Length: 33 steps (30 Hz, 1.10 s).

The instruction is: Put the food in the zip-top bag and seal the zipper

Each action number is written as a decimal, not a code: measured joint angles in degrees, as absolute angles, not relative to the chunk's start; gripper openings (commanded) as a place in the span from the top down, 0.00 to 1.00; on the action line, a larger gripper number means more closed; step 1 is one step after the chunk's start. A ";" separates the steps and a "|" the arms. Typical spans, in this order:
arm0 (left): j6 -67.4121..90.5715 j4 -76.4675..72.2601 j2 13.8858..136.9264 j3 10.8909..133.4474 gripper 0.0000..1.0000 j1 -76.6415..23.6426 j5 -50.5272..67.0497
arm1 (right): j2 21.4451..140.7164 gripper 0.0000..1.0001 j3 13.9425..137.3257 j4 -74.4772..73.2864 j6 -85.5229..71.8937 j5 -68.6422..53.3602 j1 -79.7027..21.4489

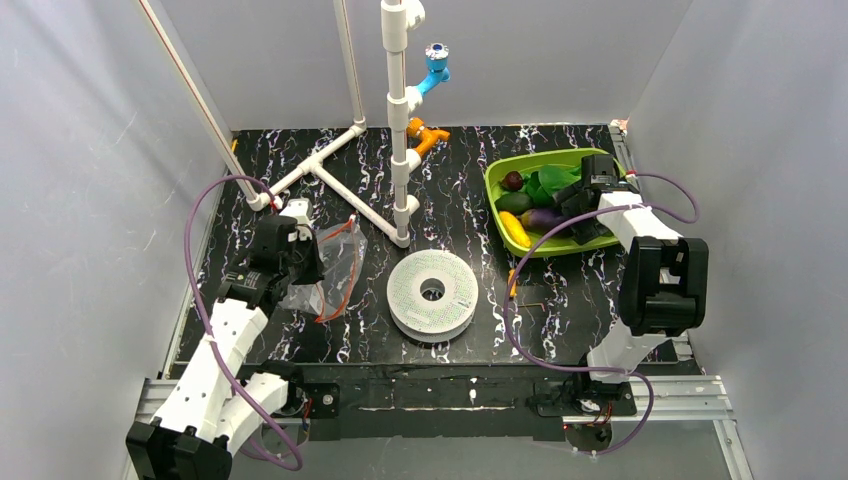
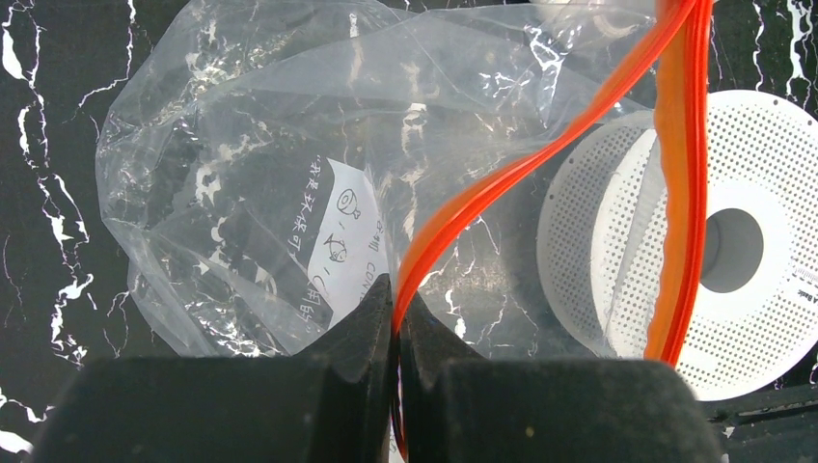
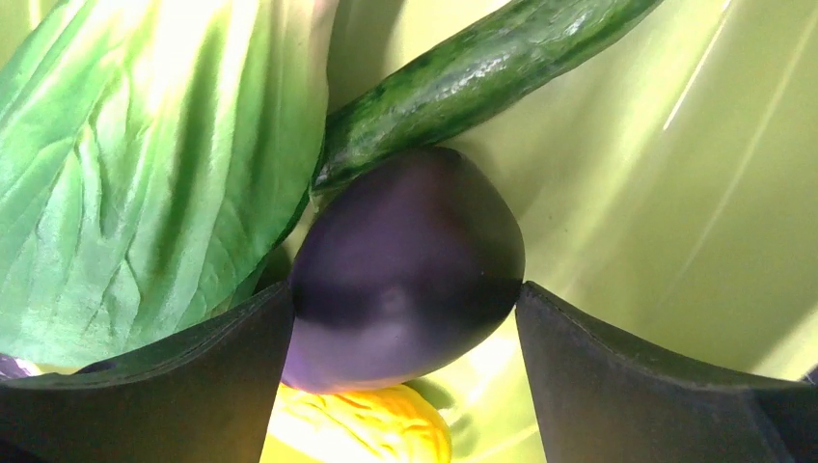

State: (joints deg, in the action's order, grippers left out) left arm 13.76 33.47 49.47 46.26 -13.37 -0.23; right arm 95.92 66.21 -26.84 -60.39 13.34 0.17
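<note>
Jaws of the left gripper (image 2: 396, 313) pinch the zipper (image 2: 680, 193), propping the zip-top bag (image 2: 241, 145) open; the right gripper (image 3: 405, 289) straddles the eggplant (image 3: 405, 222), jaws wide, grip unclear.

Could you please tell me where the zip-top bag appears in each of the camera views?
Top external: the zip-top bag sits crumpled at the left claw, left of the white perforated disc.
Left wrist: fills the upper left, its orange-red zipper pinched in that claw.
Right wrist: not in it.
Shared landmark: the disc, on the bag's right in both.
</note>
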 measured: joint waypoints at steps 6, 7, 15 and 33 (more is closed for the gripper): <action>13.76 33.47 49.89 46.26 1.00 -13.37 -0.25 | 96.82 0.20 66.32 -25.31 -61.37 12.07 1.16; 13.76 33.47 49.89 46.26 1.00 -13.37 -0.25 | 96.82 0.22 66.32 -25.30 -61.42 12.05 1.17; 13.76 33.47 50.23 46.30 1.00 -13.37 -0.25 | 96.80 0.40 66.30 -25.02 -61.58 11.40 1.42; 13.76 33.47 50.83 46.54 1.00 -13.37 -0.25 | 85.72 0.84 65.51 -25.47 -58.28 13.73 1.39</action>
State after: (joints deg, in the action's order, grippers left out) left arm 13.76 33.47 50.83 46.54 -13.37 -0.25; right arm 85.72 65.51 -25.47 -58.28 13.73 1.39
